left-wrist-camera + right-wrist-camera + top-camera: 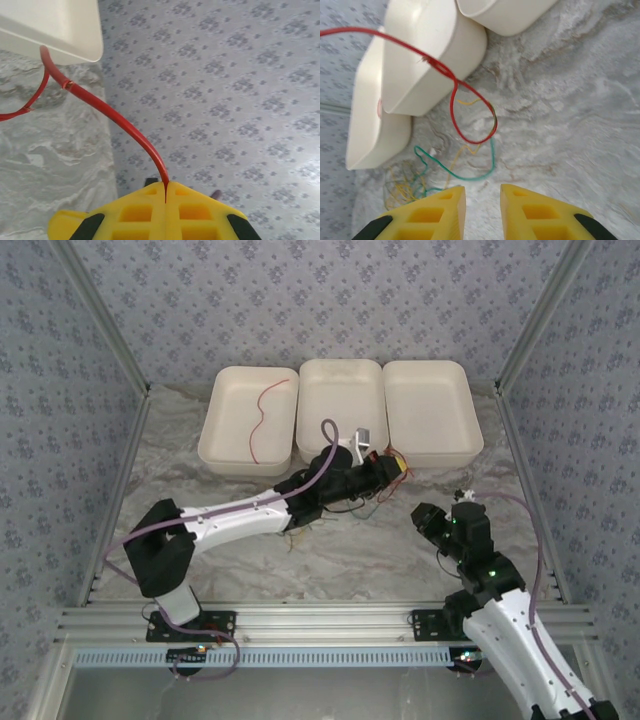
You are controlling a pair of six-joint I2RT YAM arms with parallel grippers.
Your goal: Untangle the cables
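Yellow fingers of our left gripper (166, 189) clench the red cable (107, 111) raised beside a white tray (55, 30), so we should pull slowly while our right gripper (482, 197), jaws apart, moves in to grip the hanging part of the red cable above the marble tabletop (560, 100).

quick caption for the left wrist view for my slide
Left hand shut on a red cable that curves away toward the corner of a white tray on the marbled table

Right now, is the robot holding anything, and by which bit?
The left pincer is shut on a red cable, apparently near one end. The right pincer is open and empty.
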